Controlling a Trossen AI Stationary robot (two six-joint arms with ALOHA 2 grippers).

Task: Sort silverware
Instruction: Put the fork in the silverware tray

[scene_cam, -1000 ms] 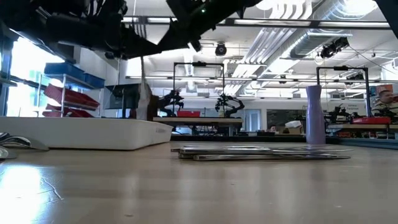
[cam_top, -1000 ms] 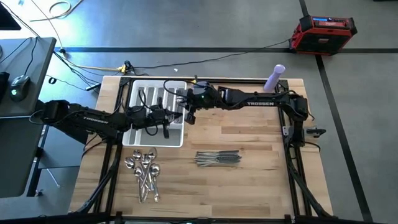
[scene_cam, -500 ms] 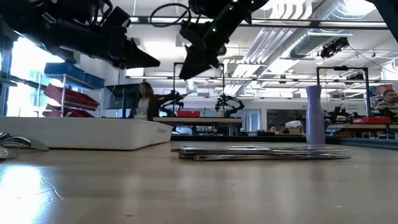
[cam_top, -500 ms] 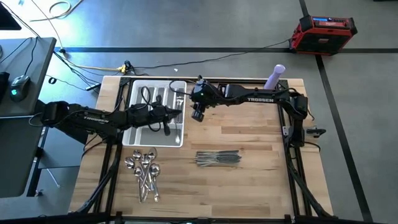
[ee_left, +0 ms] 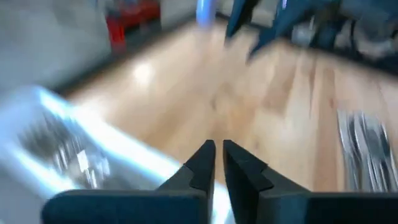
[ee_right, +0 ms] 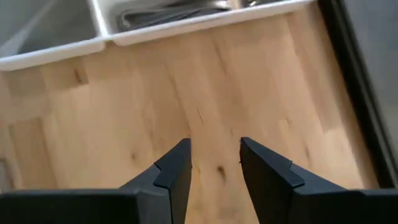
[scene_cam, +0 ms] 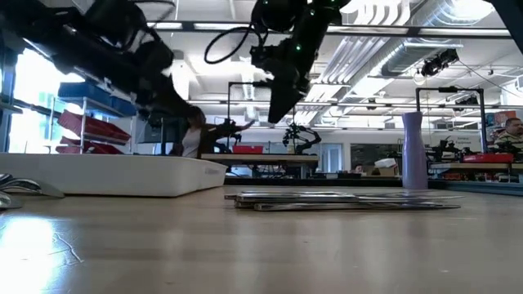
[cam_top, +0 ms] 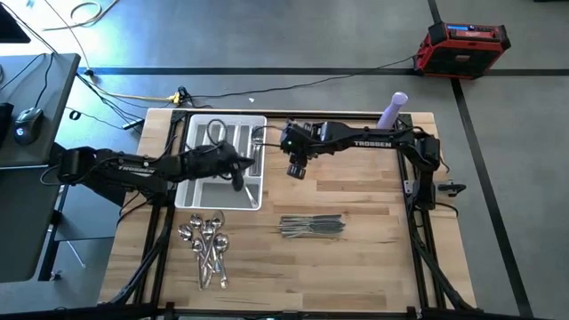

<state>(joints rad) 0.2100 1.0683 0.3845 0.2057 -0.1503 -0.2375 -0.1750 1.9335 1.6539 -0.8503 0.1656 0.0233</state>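
Shiny silverware (cam_top: 311, 227) in sorted table piles

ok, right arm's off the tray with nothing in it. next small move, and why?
Probably swing the right pincer toward the knife pile and lower over it: its fingers are open and empty over bare wood beside the tray, and that pile lies unsorted nearby.

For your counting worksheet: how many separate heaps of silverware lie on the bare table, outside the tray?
2: a spoon heap near the front-left, below the tray; a flat bundle mid-table, front. More lies inside the tray.

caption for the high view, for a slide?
Left gripper over the white tray, right gripper beside it; spoons and knives wait unsorted.
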